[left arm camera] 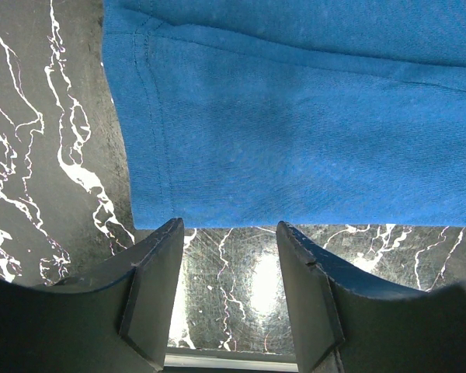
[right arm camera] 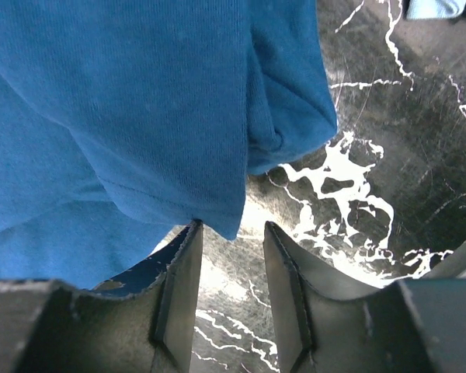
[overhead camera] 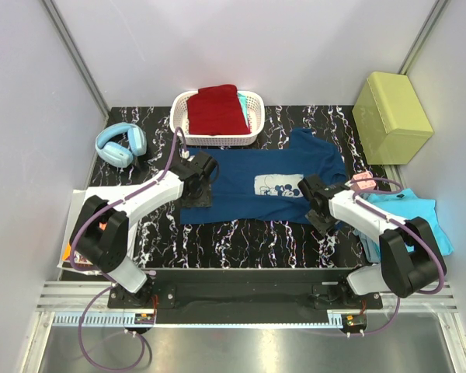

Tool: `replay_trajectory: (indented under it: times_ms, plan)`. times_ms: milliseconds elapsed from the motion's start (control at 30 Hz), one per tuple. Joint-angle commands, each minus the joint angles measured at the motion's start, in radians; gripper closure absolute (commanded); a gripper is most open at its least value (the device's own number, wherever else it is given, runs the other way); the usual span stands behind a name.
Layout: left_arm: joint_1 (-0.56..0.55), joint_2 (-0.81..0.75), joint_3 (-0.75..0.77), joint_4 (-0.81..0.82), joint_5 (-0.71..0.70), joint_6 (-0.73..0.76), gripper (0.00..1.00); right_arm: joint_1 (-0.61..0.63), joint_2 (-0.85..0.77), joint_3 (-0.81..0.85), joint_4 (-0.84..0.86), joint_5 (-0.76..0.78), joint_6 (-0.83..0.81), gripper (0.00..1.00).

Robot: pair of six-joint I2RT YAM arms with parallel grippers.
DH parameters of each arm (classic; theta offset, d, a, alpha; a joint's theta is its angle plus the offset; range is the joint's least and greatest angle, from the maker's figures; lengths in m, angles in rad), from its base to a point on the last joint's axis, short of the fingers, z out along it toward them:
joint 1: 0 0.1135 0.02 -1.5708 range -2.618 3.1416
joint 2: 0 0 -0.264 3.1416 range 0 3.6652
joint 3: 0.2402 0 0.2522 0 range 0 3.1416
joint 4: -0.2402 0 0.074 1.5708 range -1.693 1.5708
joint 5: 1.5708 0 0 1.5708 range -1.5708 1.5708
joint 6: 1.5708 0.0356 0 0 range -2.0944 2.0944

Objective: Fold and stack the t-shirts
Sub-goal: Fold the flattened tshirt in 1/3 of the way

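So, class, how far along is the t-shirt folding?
Done: a dark red t-shirt lies folded in the white basket. In hand: the blue mouse-print t-shirt lies partly folded, left gripper and right gripper open at its edges. Left: folding it, then the turquoise t-shirt.

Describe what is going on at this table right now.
Two robot arms are working on a navy t-shirt partly folded on the table. The left gripper sits at its left edge and the right gripper at its right edge, both open, holding nothing. A red shirt lies in the basket; a turquoise shirt waits at the right.
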Motion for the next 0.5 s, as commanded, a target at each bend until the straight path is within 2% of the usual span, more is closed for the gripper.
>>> replay_trajectory:
  times_ms: [0,167,333,467]
  plan:
    - [-0.006,-0.008,0.008,0.028,0.016,0.010,0.44,-0.013,0.000,-0.004,0.016,0.063,0.003,0.59]
    - [-0.006,-0.003,0.009,0.027,0.014,0.010,0.44,-0.015,0.000,-0.005,0.021,0.066,0.000,0.76]
    - [-0.008,-0.001,0.009,0.028,0.014,0.010,0.44,-0.015,0.015,-0.004,0.026,0.070,-0.011,0.80]
    - [-0.008,0.000,0.009,0.027,0.013,0.011,0.45,-0.013,0.018,-0.007,0.032,0.069,-0.015,0.92]
